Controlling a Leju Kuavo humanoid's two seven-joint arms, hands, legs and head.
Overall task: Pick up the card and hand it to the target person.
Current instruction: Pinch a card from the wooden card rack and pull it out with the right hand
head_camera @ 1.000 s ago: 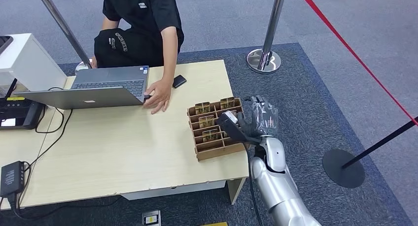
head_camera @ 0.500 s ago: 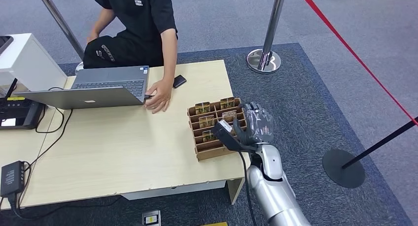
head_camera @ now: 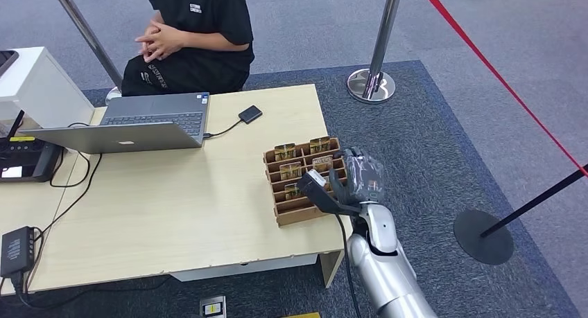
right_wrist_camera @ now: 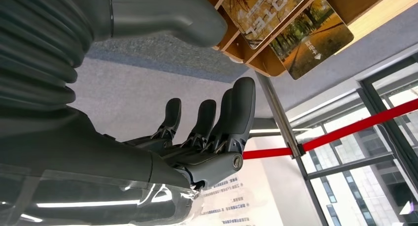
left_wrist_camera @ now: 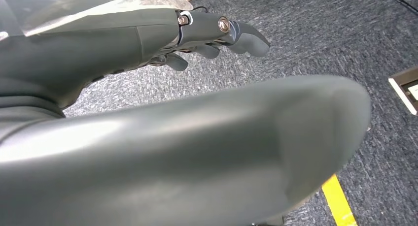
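At the far left of the wooden table (head_camera: pixel 173 214) stand a white box (head_camera: pixel 41 86) and a black device (head_camera: pixel 24 162) with cables, and a black power adapter (head_camera: pixel 15 250) lies near the front edge. Next comes an open grey laptop (head_camera: pixel 132 124); a cable goes from it to a small black drive (head_camera: pixel 250 114). Behind the table sits a person in black clothes (head_camera: pixel 197 34) with both hands joined (head_camera: pixel 158 41), away from the table.

Further right, a cardboard card holder (head_camera: pixel 301 181) with several slots stands at the right edge of the table. The cards (head_camera: pixel 290 170) stand upright in its slots, and none is taken out. The right hand (head_camera: pixel 350 183) is just beside the holder, its thumb over the slots, the fingers (right_wrist_camera: pixel 231 113) bent, holding nothing.

The left hand (left_wrist_camera: pixel 148 34) hangs over the grey carpet (left_wrist_camera: pixel 315 44); its fingers are bent a little and hold nothing.

On the right stand a chrome post (head_camera: pixel 378 48) and a red barrier tape (head_camera: pixel 499 75).
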